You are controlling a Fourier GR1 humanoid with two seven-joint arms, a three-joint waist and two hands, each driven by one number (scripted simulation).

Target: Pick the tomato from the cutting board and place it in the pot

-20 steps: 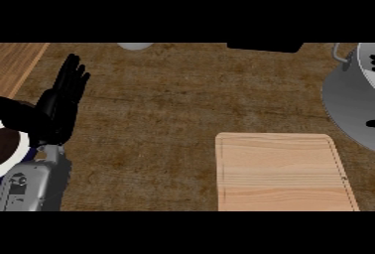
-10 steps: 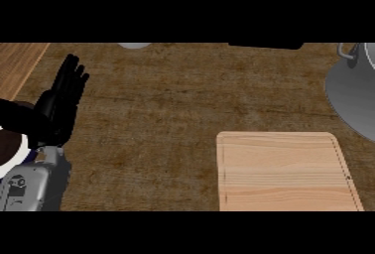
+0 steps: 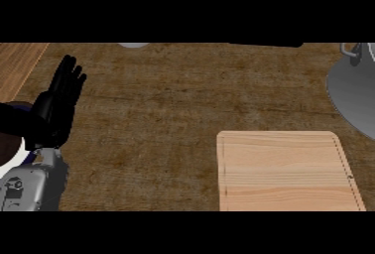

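Nothing much has been changed. The pale wooden cutting board point(image 3: 285, 171) is still bare; no tomato is seen, perhaps hidden in the grey metal pot point(image 3: 355, 94). The black left hand point(image 3: 53, 114) is held open, resting.

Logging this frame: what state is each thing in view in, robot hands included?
left robot hand: open, fingers straight and pointing up, resting near the view's left edge, holding nothing.
cutting board: lying flat, no tomato on it.
pot: upright, cut off by the view's right edge; contents cannot be told.
tomato: not visible anywhere.
right robot hand: not in view.
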